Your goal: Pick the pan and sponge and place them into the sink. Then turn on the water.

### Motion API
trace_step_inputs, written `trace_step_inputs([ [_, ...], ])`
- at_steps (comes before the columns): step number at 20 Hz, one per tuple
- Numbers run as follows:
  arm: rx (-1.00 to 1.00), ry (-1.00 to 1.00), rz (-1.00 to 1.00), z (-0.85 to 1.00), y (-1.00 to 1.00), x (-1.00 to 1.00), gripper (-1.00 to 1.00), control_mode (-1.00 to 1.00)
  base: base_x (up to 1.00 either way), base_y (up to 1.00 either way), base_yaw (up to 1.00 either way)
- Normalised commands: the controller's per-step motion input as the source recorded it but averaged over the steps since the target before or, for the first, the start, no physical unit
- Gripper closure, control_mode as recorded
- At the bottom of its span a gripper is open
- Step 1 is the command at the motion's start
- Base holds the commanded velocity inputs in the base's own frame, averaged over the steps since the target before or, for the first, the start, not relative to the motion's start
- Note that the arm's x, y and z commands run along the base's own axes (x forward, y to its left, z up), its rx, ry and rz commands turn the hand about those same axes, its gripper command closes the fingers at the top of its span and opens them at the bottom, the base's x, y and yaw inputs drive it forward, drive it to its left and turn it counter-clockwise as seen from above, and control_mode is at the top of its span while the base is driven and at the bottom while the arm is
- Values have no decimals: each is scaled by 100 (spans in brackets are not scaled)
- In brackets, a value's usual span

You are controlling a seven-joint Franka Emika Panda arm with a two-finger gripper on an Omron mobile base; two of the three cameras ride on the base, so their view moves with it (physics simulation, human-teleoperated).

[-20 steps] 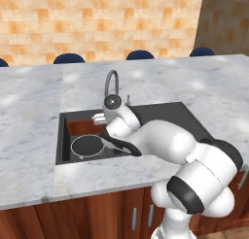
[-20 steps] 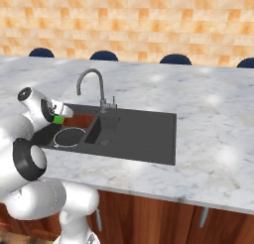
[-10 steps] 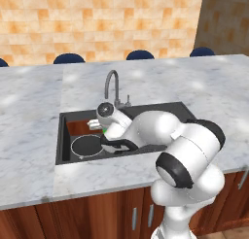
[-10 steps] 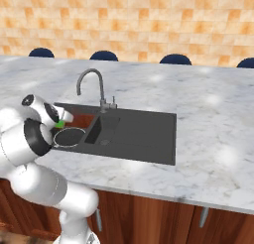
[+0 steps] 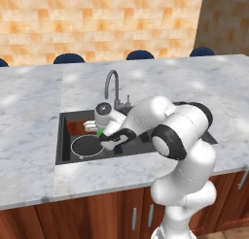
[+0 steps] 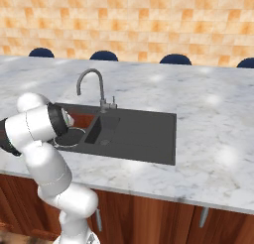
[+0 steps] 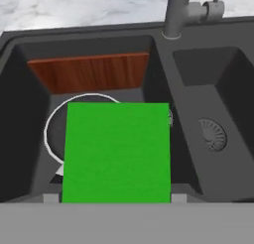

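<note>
The sponge (image 7: 116,152) lies flat in the hand (image 7: 115,198), its green face up and long side running front-back, jaws spread across it, above the pan (image 5: 87,146) in the sink's (image 5: 65,120) left basin beside the faucet (image 5: 111,86), worktop (image 5: 29,111) around.

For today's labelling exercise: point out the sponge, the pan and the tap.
sponge (image 7: 116,151), hand view, middle of green face
pan (image 5: 85,146), left base view, dark inside
tap (image 6: 90,72), right base view, top of curved neck

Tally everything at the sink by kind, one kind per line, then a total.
Pan: 1
Sponge: 1
Sink basins: 2
Faucet: 1
Total: 5
</note>
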Motion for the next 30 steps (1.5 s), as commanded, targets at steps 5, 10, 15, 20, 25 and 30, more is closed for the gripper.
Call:
trace_step_inputs([
  [5,4,7,-1,-35,25,31,100,-100,0,0,0],
  [10,2,7,-2,-42,26,35,100,-100,0,0,0],
  [15,2,5,-2,-42,22,35,100,-100,0,0,0],
  [20,4,4,-1,-35,10,29,100,-100,0,0,0],
  [25,5,5,-1,-36,8,28,100,-100,0,0,0],
  [30,6,6,-1,-33,9,31,100,-100,0,0,0],
])
